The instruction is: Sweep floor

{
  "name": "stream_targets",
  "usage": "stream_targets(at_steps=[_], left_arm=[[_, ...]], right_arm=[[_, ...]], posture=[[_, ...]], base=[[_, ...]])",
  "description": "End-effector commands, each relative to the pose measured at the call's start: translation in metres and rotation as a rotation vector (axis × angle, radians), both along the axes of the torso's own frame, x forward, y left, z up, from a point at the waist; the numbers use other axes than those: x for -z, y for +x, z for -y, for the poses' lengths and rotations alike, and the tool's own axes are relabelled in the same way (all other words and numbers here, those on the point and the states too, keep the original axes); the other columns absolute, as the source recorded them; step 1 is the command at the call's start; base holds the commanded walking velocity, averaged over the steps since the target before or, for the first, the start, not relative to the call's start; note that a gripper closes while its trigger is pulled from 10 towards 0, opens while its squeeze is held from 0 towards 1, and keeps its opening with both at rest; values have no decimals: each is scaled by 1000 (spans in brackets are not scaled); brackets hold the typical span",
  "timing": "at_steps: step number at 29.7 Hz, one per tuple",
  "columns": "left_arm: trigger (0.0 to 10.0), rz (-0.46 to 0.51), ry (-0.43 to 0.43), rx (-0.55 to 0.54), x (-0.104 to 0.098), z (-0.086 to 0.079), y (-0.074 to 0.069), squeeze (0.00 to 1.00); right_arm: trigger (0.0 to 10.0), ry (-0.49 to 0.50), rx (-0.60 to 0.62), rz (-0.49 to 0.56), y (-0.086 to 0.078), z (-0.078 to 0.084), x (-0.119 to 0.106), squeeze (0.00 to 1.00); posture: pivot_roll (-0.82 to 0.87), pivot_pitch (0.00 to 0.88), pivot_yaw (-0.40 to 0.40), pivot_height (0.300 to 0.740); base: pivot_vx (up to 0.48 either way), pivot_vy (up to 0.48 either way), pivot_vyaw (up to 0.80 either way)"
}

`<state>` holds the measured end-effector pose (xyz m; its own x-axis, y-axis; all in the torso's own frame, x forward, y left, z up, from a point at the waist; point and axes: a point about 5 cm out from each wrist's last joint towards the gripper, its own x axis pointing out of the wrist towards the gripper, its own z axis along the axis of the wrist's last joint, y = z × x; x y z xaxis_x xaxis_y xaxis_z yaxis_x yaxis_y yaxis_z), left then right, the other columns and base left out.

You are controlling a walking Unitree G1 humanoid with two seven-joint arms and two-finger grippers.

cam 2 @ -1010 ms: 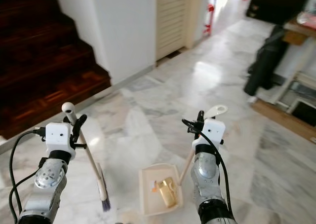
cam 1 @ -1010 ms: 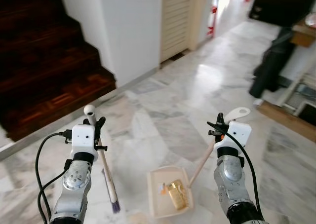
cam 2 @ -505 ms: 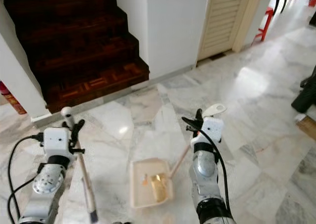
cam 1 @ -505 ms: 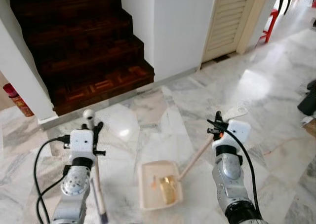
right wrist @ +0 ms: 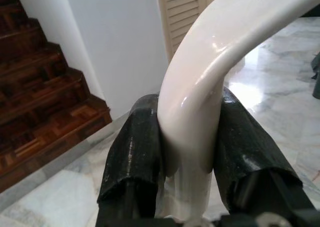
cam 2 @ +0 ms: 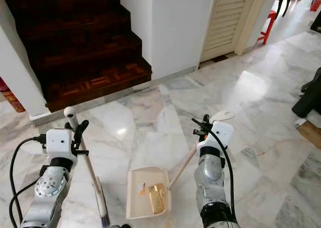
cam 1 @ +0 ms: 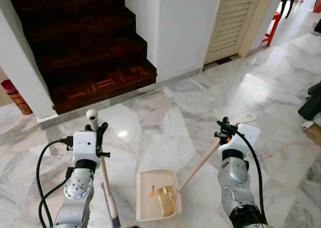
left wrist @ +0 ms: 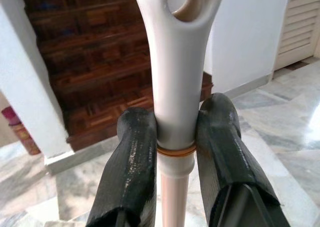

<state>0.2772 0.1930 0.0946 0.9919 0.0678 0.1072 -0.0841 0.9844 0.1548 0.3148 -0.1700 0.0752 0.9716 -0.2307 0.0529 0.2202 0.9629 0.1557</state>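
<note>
Cream broom (cam 1: 106,185) upright, dustpan (cam 1: 156,202) holding debris

Your dustpan (cam 1: 156,202) sits on the floor (cam 1: 165,137) between the arms, broom (cam 1: 103,173) to its left. Ahead left are the stairs (cam 1: 85,42); ahead right, a louvered door (cam 1: 238,17).

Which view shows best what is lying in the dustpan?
The left eye view: the dustpan lies open to the camera, with a golden piece and an orange scrap inside. The right eye view shows the same. The right wrist view catches the handle, clamped by the right gripper.
</note>
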Motion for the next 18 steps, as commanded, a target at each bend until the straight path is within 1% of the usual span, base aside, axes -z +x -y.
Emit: stream_targets(at_steps=[1, 18], left_arm=[[10000, 36, 7, -8, -10, -2, 0, 0], [10000, 31, 7, -8, -10, -2, -1, 0]], right_arm=[[10000, 10, -12, 47, 4, -3, -11, 0], [10000, 19, -39, 34, 7, -5, -12, 0]], posture=[[110, 64, -21, 740], [116, 55, -26, 740]], base=[[0, 364, 0], [0, 365, 0]])
